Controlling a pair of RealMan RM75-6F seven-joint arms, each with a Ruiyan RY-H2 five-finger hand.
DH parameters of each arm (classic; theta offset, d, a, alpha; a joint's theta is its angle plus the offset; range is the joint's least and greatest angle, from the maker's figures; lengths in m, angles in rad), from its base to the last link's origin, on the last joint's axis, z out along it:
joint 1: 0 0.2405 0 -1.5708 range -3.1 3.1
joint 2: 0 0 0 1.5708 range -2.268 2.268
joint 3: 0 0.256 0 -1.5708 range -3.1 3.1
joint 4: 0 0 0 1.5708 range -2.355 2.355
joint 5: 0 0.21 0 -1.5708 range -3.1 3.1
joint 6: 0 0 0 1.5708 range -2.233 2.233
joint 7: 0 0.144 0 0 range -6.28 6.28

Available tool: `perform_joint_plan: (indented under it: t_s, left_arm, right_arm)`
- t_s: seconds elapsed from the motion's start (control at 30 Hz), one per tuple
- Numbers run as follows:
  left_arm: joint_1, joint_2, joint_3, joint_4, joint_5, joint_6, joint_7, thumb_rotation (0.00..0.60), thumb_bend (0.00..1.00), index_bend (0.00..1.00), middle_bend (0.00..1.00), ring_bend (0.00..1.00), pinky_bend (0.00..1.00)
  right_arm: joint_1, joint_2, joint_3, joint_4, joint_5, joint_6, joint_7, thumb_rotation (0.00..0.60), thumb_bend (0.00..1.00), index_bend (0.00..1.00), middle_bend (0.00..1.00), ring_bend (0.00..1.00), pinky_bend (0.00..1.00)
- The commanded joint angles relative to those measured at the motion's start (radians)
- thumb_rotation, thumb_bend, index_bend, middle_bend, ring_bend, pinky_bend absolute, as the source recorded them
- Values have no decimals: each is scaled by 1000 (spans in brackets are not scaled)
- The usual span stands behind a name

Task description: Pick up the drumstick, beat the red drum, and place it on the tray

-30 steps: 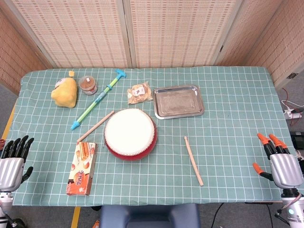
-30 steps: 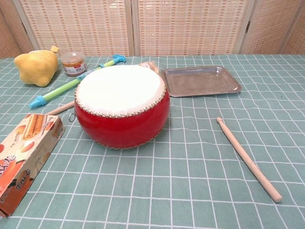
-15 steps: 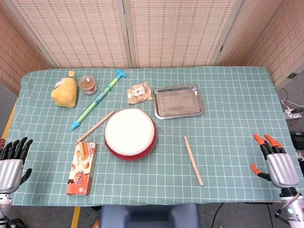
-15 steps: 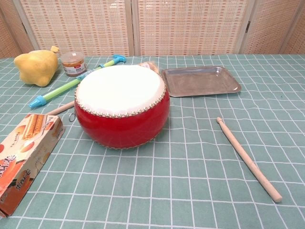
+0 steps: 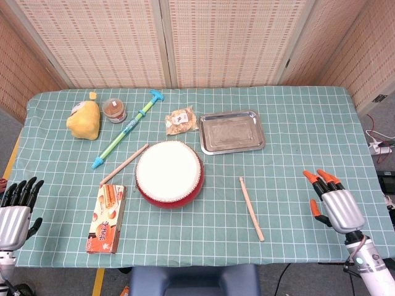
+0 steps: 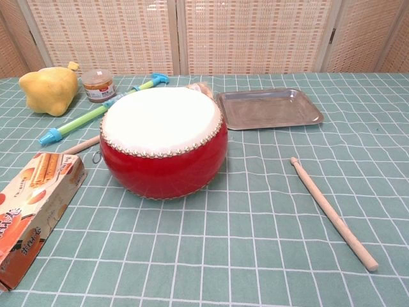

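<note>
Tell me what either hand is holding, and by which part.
Nothing is held. Left hand and right hand are both empty, fingers apart; the drumstick lies untouched on the table.

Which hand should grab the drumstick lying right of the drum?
Right hand, probably: it sits open on the same side as that drumstick. The left hand is across the red drum.

Screened-off tabletop robot test station

My right hand (image 5: 336, 206), silver with orange-tipped fingers (image 5: 310, 177), has come in from the edge over the green checked worktop (image 5: 296, 154), nearer the plain wooden drumstick (image 5: 251, 208). Fingers spread, holding nothing.
</note>
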Motion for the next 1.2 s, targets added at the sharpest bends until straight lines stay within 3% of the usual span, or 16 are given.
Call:
perform_joint_plan:
  t_s: [0.03, 0.33, 0.83, 1.2]
  left_arm:
    - [3, -1, 2, 6, 0, 1, -8, 600, 242, 0, 0, 0, 0]
    - [10, -7, 8, 25, -4, 1, -27, 600, 242, 0, 0, 0, 0]
    - [4, -17, 9, 43, -7, -16, -38, 600, 240, 0, 0, 0, 0]
    - [1, -24, 8, 56, -10, -22, -44, 600, 241, 0, 0, 0, 0]
  right_arm:
    - [90, -29, 16, 18, 21, -129, 17, 600, 769, 51, 193, 66, 143]
    - [251, -123, 29, 117, 61, -364, 110, 600, 906, 15, 222, 65, 109]
    - [353, -263, 2, 259, 85, -482, 189, 600, 906, 9, 248, 65, 107]
    - [395, -324, -23, 314, 70, -510, 217, 600, 906, 9, 248, 65, 99]
